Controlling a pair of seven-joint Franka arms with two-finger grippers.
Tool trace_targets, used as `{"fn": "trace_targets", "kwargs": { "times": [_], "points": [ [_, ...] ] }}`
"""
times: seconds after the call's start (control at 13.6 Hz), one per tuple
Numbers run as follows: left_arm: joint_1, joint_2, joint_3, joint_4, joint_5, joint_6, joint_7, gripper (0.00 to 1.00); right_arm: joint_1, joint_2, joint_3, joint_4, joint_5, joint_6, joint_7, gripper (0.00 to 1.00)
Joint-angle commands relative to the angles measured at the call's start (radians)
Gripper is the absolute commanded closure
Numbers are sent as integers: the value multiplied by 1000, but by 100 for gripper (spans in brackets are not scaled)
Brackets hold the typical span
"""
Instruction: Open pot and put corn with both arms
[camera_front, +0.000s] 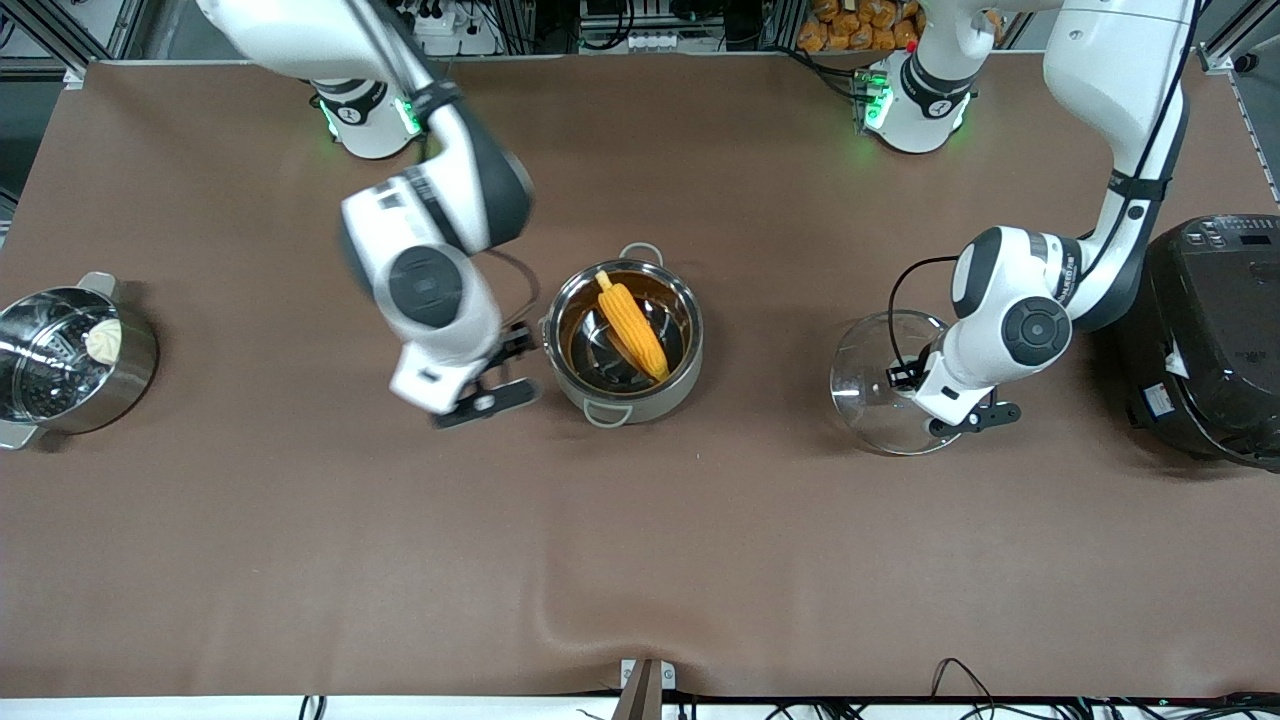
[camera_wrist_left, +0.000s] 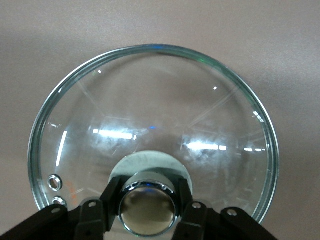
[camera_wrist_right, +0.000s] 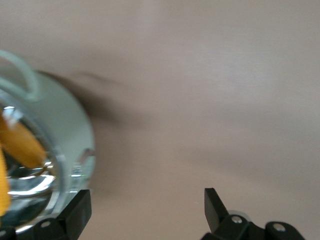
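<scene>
The shiny steel pot (camera_front: 640, 405) stands uncovered at the table's middle. The yellow corn (camera_front: 632, 325) lies slanted inside it. My right gripper (camera_front: 497, 372) is open and empty, just beside the pot toward the right arm's end. The right wrist view shows its open gripper (camera_wrist_right: 147, 200) over bare cloth, with the pot (camera_wrist_right: 60, 130) and corn (camera_wrist_right: 20, 142) at the edge. The glass lid (camera_front: 870, 350) is toward the left arm's end of the table. My left gripper (camera_front: 925, 385) is shut on its knob (camera_wrist_left: 148, 207). The lid's glass (camera_wrist_left: 150, 115) fills the left wrist view.
A steel pot with a perforated insert (camera_front: 70, 390) and a white bun (camera_front: 103, 340) stands at the right arm's end. A large black rice cooker (camera_front: 1210, 330) stands at the left arm's end, close to the left arm's elbow. Brown cloth covers the table.
</scene>
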Motion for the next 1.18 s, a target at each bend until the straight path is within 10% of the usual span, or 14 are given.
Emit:
{"fn": "trace_targets", "kwargs": {
  "times": [0.0, 1.11],
  "points": [
    [2, -34, -4, -46, 14, 61, 9, 100, -127, -116, 21, -67, 0, -33, -68, 0],
    [2, -29, -5, -95, 5, 162, -3, 100, -457, -534, 12, -199, 19, -179, -160, 0]
  ]
}}
